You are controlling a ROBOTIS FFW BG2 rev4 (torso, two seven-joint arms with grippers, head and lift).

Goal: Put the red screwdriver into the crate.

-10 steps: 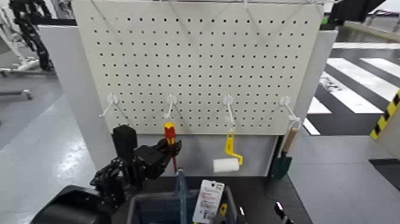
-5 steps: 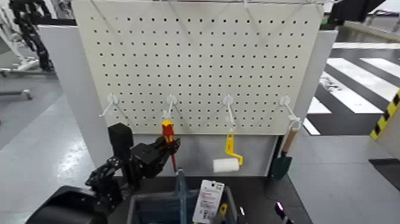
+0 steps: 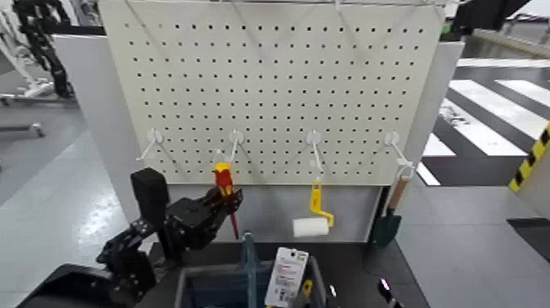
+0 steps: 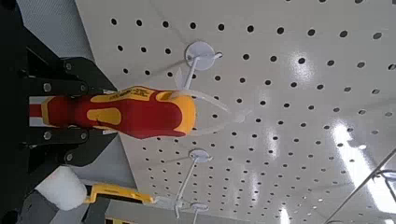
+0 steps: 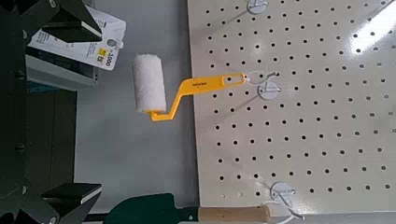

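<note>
Pegboard [image 3: 270,90] spans the far side in the head view; the left gripper [image 3: 229,199] grips the red screwdriver [image 3: 223,177] shaft-down, left of a hanging paint roller [image 3: 311,227], with the crate [image 3: 209,271] nearer. The left wrist view shows its fingers closed around the red-yellow handle. In the right wrist view, the right gripper [image 5: 78,112] stands open, parked on the near right.

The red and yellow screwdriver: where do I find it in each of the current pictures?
Head view: left of centre, upright in the left gripper, in front of the cream pegboard.
Left wrist view: its red and yellow handle lies across the middle left.
Right wrist view: not in it.
Shared landmark: the white paint roller with a yellow handle, seen in all three.
</note>
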